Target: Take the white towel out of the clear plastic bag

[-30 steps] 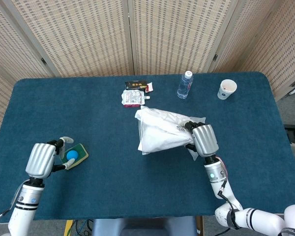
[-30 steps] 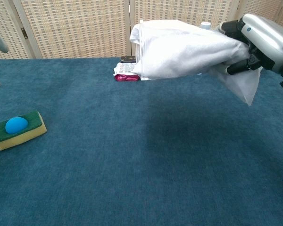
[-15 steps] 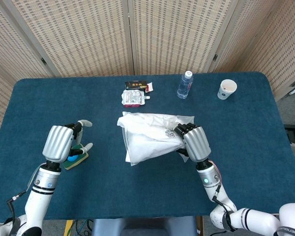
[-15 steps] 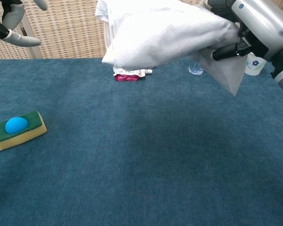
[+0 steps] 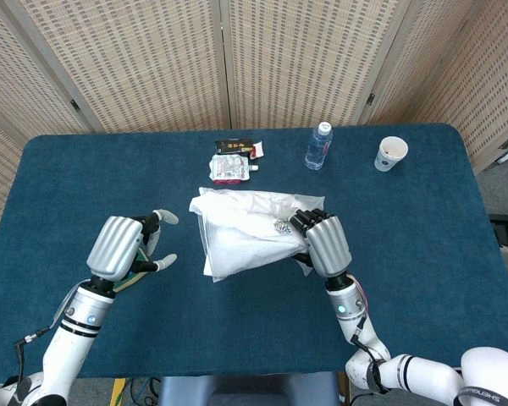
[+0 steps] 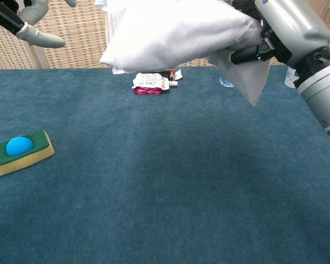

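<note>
- Over the last second I have swung the clear plastic bag (image 5: pixel 254 230) leftward, from right of the table's middle to just over its middle, lifted well off the blue table (image 5: pixel 423 228).
- My left hand (image 5: pixel 129 245) has risen from well above the sponge near the left edge and come inward toward the bag; the two are now near but still apart.
- That sets up the pull: I judge the next step is for the left hand to reach the bag's open left end.
- My right hand (image 5: pixel 322 241) is clamped on the bag's right end, fingers curled tight around bunched plastic.
- My left hand holds nothing, fingers spread apart, thumb pointing toward the bag.
- The white towel (image 6: pixel 176 30) is still wholly inside the bag, filling it.
</note>
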Robot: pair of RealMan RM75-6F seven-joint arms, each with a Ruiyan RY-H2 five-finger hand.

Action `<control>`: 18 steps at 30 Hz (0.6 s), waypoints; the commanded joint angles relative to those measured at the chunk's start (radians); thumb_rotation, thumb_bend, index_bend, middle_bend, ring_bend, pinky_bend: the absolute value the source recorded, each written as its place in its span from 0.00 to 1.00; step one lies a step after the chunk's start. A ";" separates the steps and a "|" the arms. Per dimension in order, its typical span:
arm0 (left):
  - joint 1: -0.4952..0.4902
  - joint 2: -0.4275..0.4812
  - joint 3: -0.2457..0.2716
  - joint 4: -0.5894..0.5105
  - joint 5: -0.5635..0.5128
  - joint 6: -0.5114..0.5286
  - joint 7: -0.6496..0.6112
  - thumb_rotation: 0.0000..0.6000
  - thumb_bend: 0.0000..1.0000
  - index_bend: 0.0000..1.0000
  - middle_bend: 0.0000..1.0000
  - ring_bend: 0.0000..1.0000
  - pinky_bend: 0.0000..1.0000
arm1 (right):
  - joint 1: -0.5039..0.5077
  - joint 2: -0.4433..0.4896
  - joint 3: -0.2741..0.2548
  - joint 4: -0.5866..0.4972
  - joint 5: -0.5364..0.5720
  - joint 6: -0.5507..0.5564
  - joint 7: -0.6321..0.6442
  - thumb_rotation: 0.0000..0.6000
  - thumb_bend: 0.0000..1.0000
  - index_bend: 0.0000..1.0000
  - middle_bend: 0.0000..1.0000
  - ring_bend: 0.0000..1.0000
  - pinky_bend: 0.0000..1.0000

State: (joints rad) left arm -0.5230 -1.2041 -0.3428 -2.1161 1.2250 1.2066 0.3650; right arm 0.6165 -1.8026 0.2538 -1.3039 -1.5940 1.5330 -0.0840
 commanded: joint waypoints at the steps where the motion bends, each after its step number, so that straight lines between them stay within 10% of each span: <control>1: -0.011 0.012 -0.002 -0.013 -0.015 -0.008 -0.011 1.00 0.17 0.39 0.80 0.67 0.95 | 0.006 -0.015 0.005 0.016 -0.006 0.008 0.001 1.00 0.40 0.59 0.71 0.68 0.70; 18: -0.103 0.061 -0.015 -0.063 -0.093 -0.111 -0.126 1.00 0.17 0.32 0.81 0.66 0.95 | 0.030 -0.072 0.029 0.050 -0.005 0.017 0.012 1.00 0.40 0.59 0.71 0.68 0.70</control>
State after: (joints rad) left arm -0.6182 -1.1484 -0.3563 -2.1745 1.1407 1.1023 0.2409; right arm 0.6463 -1.8740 0.2820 -1.2544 -1.5985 1.5492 -0.0724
